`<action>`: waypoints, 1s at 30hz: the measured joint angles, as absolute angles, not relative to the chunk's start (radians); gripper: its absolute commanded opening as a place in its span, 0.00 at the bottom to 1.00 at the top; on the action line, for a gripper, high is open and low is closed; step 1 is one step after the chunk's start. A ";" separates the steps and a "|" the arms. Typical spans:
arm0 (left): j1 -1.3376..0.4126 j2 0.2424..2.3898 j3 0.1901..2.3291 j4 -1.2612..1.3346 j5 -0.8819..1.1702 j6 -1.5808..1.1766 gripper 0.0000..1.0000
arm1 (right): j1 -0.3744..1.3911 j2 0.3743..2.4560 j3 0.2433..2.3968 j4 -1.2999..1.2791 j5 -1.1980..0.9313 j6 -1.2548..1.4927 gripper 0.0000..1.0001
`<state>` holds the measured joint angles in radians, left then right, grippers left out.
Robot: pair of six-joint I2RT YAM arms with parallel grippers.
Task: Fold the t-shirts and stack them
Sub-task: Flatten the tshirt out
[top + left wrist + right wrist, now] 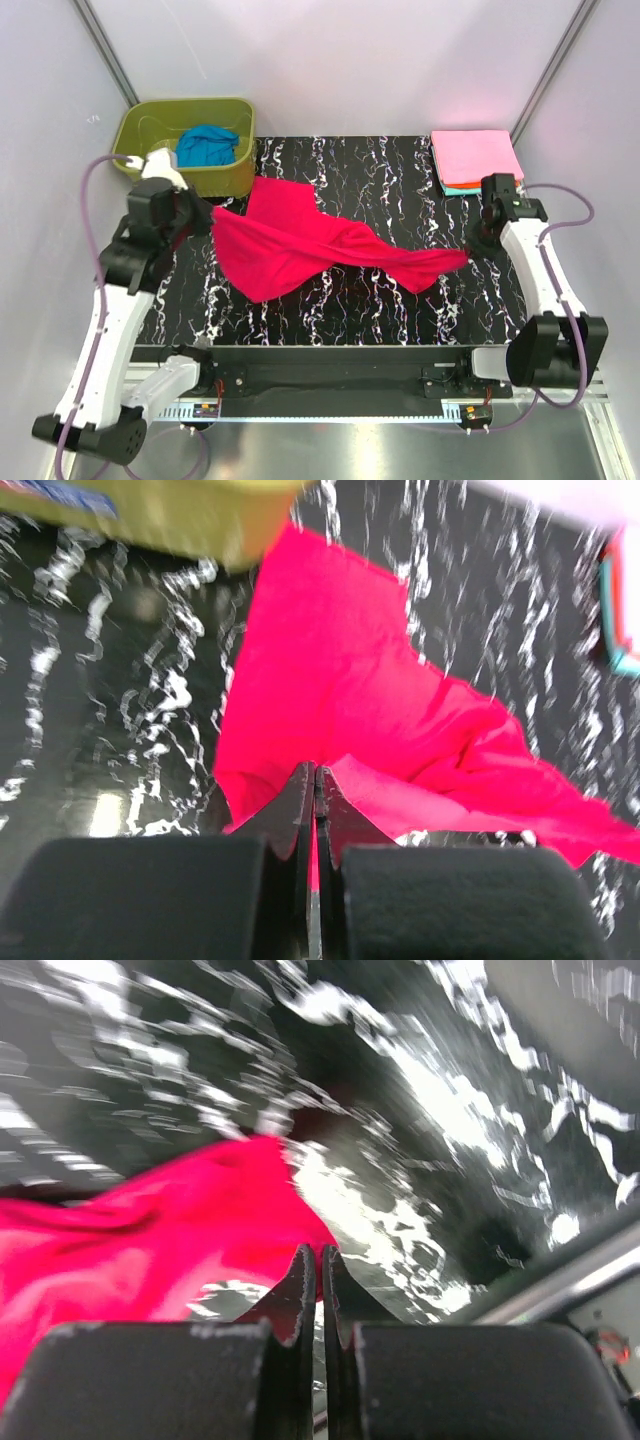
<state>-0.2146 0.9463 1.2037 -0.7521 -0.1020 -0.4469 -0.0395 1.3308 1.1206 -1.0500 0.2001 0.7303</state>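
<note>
Item: crimson t-shirt (300,245). We judge it soft, light and limp. It is slung over the counter (380,170) between left pincer (207,222) and right pincer (476,244), both clamped shut on opposite edges. We reckon the hems give the best hold.

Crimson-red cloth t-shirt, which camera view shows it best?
The top external view: the whole crimson-red cloth t-shirt shows, held between left gripper and right gripper. The left wrist view shows a large part, cut off at right; the right wrist view only a blurred end.
</note>
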 measured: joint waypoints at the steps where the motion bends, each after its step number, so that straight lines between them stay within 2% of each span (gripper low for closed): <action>1: -0.215 0.929 1.230 -0.763 -0.117 -0.450 0.00 | -0.039 1.324 1.151 -1.053 0.199 0.718 0.00; 11: -0.215 0.931 1.638 -0.765 -0.198 -0.506 0.00 | -0.039 1.143 1.554 -1.048 0.170 0.518 0.02; 15: -0.215 0.911 1.706 -0.739 -0.183 -0.524 0.00 | -0.039 1.005 1.568 -0.986 0.089 0.461 0.04; 20: -0.215 0.785 1.498 -0.725 -0.167 -0.525 0.00 | -0.039 0.864 1.370 -0.964 0.007 0.453 0.04; 25: -0.215 0.671 1.224 -0.805 -0.139 -0.525 0.00 | -0.039 0.855 0.996 -0.976 -0.094 0.532 0.06; 28: -0.215 0.611 1.100 -0.855 -0.122 -0.526 0.00 | -0.039 0.871 0.789 -0.999 -0.183 0.607 0.12; 30: -0.215 0.584 1.049 -0.871 -0.113 -0.530 0.00 | -0.039 0.876 0.710 -1.024 -0.213 0.664 0.25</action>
<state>-0.2146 0.5842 1.0492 -0.8711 -0.1131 -0.5297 -0.0395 0.8761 0.7101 -1.0237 -0.2131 0.6640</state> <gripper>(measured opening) 0.009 0.144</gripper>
